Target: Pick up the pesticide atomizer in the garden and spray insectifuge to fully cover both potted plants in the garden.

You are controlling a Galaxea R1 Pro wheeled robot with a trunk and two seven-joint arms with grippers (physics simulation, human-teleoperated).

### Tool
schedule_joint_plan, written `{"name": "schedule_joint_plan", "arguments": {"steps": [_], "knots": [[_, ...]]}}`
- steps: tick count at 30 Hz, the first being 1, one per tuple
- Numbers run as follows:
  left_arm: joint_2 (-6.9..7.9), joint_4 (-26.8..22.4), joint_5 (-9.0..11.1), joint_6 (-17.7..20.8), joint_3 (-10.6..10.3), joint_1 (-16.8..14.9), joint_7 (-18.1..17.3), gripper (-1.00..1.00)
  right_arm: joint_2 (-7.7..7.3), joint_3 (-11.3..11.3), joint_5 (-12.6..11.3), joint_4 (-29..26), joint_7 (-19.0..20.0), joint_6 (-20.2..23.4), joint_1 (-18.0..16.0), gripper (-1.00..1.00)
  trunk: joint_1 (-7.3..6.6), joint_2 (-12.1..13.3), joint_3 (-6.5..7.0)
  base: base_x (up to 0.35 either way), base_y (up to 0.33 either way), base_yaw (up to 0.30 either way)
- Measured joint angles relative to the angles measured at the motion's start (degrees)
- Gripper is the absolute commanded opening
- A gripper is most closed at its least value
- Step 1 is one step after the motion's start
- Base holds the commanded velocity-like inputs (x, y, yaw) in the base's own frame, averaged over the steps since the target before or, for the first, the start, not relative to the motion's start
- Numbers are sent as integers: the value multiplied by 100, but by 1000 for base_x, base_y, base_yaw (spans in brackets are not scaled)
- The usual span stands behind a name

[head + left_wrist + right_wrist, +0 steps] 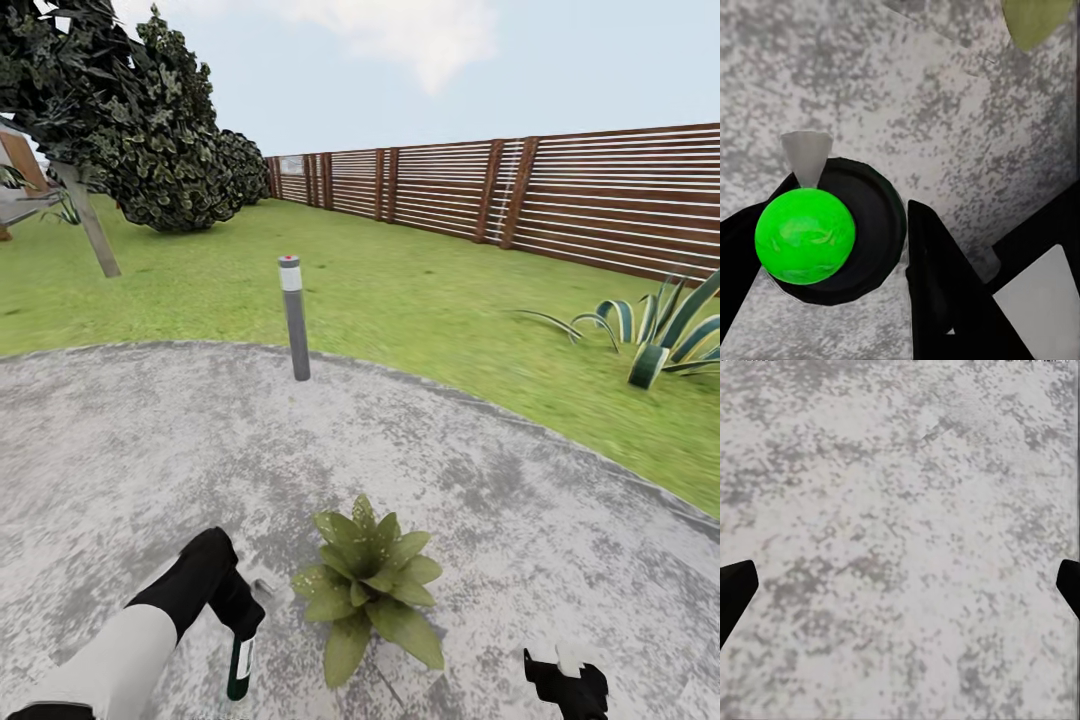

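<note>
Gripping the pesticide atomizer (239, 668) low in the frame's lower left, your left gripper (238, 615) is clamping its dark fingers (937, 285) around the bottle, whose bright green cap (805, 236) is showing between them. It is hanging just left of the potted plant (370, 582) on the grey stone patio (520, 540). Your right gripper (568, 688), lower right, is spreading wide over bare stone, holding nothing.
</note>
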Motion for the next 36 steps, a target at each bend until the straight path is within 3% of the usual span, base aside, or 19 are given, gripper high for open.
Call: {"name": "schedule_joint_plan", "arguments": {"steps": [3,8,11,22,36], "knots": [[-8,-1,-98,0,-2,0,-6,-100,0,0,0,1,-1,0,-1,100,0,0,0,0,-268,255],[-25,-10,-785,-23,3,-55,-635,-100,0,0,0,1,-1,0,-1,100,0,0,0,-6,-272,276],[-14,-9,-957,-26,5,-94,-754,-100,0,0,0,0,0,0,1,100,2,0,0,-136,-253,156],[-48,-10,-980,-18,3,-87,-770,-100,0,-1,0,0,2,1,2,100,0,0,0,-77,-146,19],[-60,-6,-988,-18,-12,-37,-760,-100,0,-1,0,0,1,1,1,100,-1,0,0,26,-16,265]]}}
